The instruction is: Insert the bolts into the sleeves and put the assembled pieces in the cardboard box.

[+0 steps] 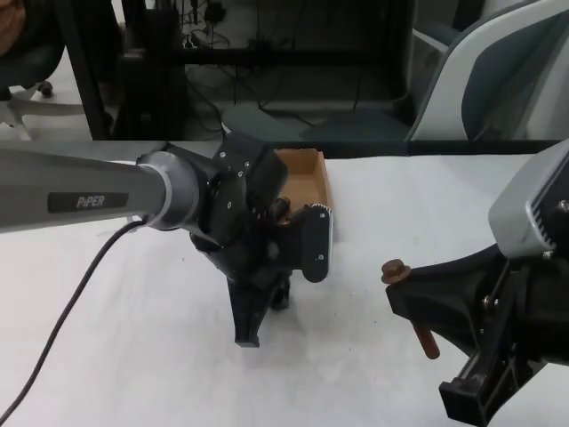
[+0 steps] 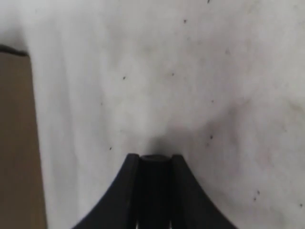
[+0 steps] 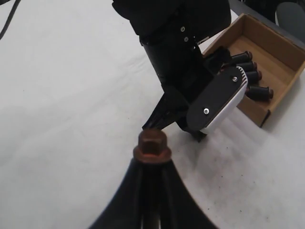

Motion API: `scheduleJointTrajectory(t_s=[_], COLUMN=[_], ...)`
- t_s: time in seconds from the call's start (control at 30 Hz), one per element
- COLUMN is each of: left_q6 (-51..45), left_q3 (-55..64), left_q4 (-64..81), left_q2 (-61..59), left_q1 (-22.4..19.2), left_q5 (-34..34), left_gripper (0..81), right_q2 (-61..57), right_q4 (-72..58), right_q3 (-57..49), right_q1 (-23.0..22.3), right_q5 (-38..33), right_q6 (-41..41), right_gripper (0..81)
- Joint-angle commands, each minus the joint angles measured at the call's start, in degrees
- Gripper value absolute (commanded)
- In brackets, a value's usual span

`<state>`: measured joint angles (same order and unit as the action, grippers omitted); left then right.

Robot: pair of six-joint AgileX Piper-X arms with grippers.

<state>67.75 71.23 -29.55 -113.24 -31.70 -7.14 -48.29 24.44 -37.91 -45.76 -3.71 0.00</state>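
Just in front of the cardboard box, left gripper (image 1: 260, 311): it points down at the table, on the near side of the box. Its two fingers are squeezed tight on a black thing.
Sleeve (image 2: 155, 191): this is the black thing, held between the left gripper's fingers, very near the box. Its end peeks out at the finger tips.
Table (image 1: 133, 356): white, with little dark specks on it. The box sits on it.
Cardboard box (image 3: 281, 40): brown and open on top, just behind the left gripper.
Assembled pieces (image 3: 250, 76): four lie side by side inside the box, along one wall. Each is black with a coppery end.
Right gripper (image 1: 404, 302): it is off to the right of the box and nearer than the box. Its fingers are pinched on a bolt.
Bolt (image 3: 151, 143): coppery brown. Its head sticks out past the finger tips, and its long part sticks out below the fingers. It is well apart from the box.
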Motion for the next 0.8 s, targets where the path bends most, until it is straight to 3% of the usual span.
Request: scheduleJointTrajectory(t_s=[0.0,0.13,0.53,0.77], left_q6=[-0.43,-5.87,-21.51,-33.89], left_q3=[-0.65,-0.65,-7.08,-18.3], left_q4=[-3.19,-7.54,-7.23,0.61], left_q2=[0.0,2.91,16.2,28.02], left_q1=[0.68,0.68,1.48,4.36], left_q5=[8.9,7.8,-9.18,-15.93], left_gripper=[1.7,1.7,1.7,1.7], right_q2=[0.52,0.52,0.52,-0.77], right_q4=[-0.74,-0.74,-2.3,-7.15], right_q3=[-0.26,-0.26,-0.26,-0.26], right_q1=[-0.04,-0.04,-0.04,-0.04], right_q5=[-0.11,-0.03,1.27,2.75], right_q6=[-0.34,-0.34,0.0,7.8], right_gripper=[0.6,0.6,0.6,0.6])
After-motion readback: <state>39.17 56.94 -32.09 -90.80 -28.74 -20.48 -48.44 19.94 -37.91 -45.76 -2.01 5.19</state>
